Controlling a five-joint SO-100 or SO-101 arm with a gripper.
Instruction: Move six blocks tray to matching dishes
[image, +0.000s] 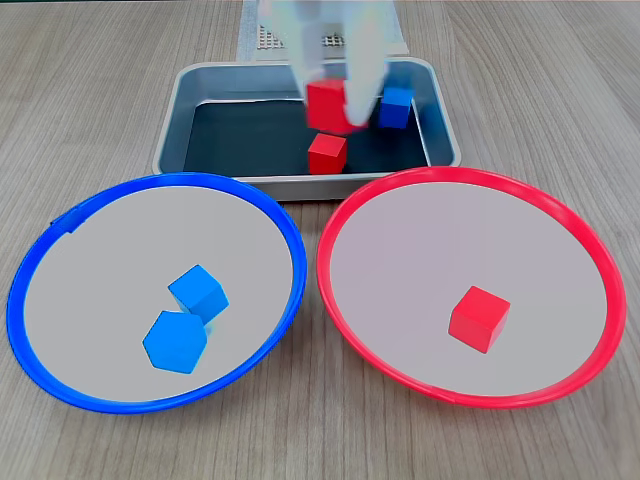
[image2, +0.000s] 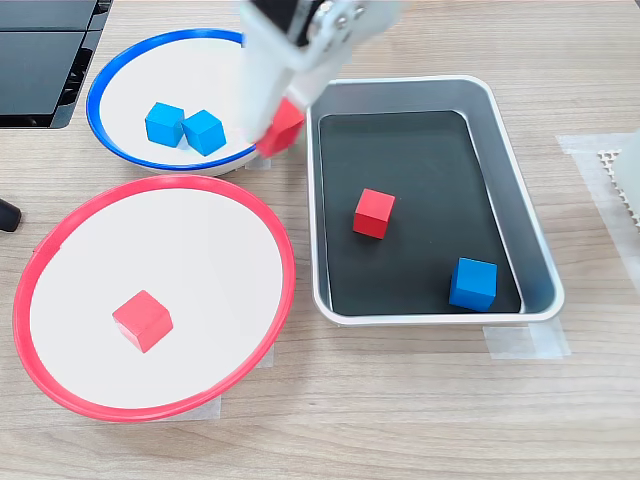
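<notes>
My white gripper (image: 335, 100) is shut on a red block (image: 326, 104) and holds it lifted above the silver tray (image: 190, 95); the gripper is blurred. In another fixed view the gripper (image2: 278, 125) carries that red block (image2: 284, 128) over the tray's (image2: 520, 190) left rim. One red block (image: 327, 153) and one blue block (image: 396, 108) lie in the tray. The blue-rimmed dish (image: 60, 260) holds two blue blocks (image: 198, 292) (image: 174, 342). The red-rimmed dish (image: 400, 250) holds one red block (image: 479, 318).
A perforated white plate (image2: 625, 180) lies taped to the wooden table at the right edge of a fixed view. A black device (image2: 45, 60) sits at that view's top left corner. Tape strips hold the tray and dishes down.
</notes>
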